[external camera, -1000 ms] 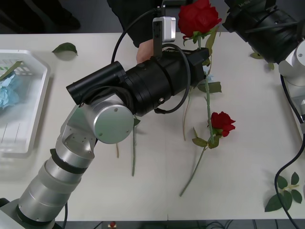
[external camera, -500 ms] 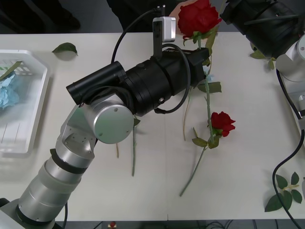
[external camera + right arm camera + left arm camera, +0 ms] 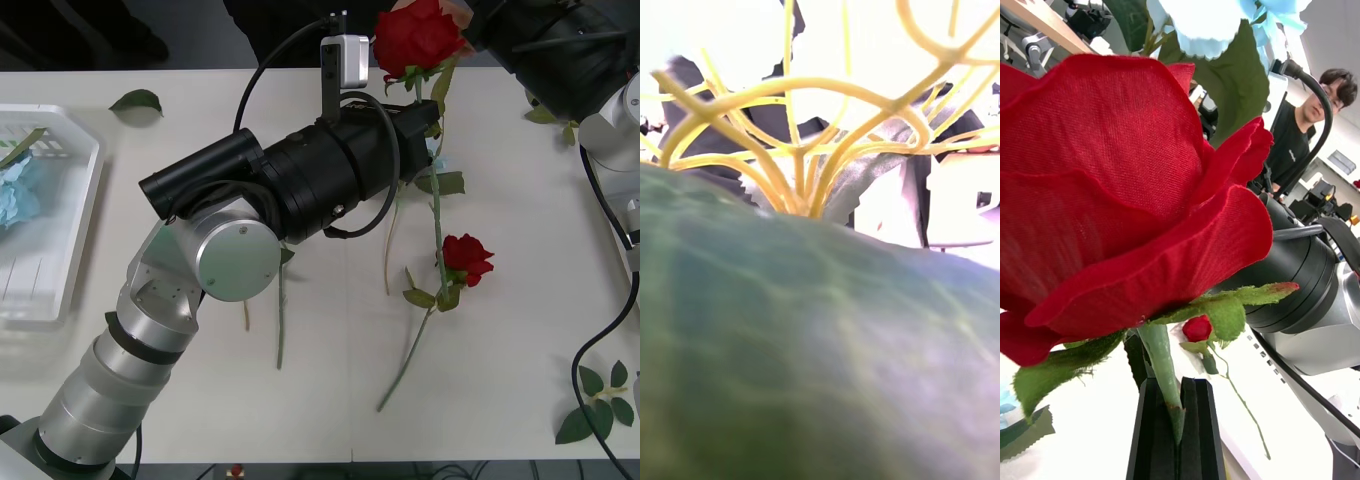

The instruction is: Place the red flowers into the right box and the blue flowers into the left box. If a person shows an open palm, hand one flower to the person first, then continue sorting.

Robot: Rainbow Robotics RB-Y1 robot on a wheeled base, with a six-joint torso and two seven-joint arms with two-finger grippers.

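Two red roses show from the front: one bloom [image 3: 417,37] held up at the far edge of the white surface [image 3: 520,300], and a second rose [image 3: 464,258] lying flat on that surface, nearer the robot than the held one, its stem slanting back toward the near edge. The left gripper [image 3: 1177,420] has its black jaws pressed together on the green stem just under the raised bloom [image 3: 1127,202]; in the left wrist view the pinched stem runs up between the two black fingers [image 3: 1154,435] into the petals. A person's hand [image 3: 462,12] shows beyond that raised bloom. The left box [image 3: 75,215] sits well to the left of the held rose, with a pale blue flower [image 3: 18,195] lying inside it. A loose green leaf [image 3: 137,101] lies between the box and the held rose, near the far edge. The right arm [image 3: 560,60] hangs just right of the held rose; whether its jaws are spread or pressed together cannot be told, since a green leaf [image 3: 820,352] lies close against the right wrist camera.
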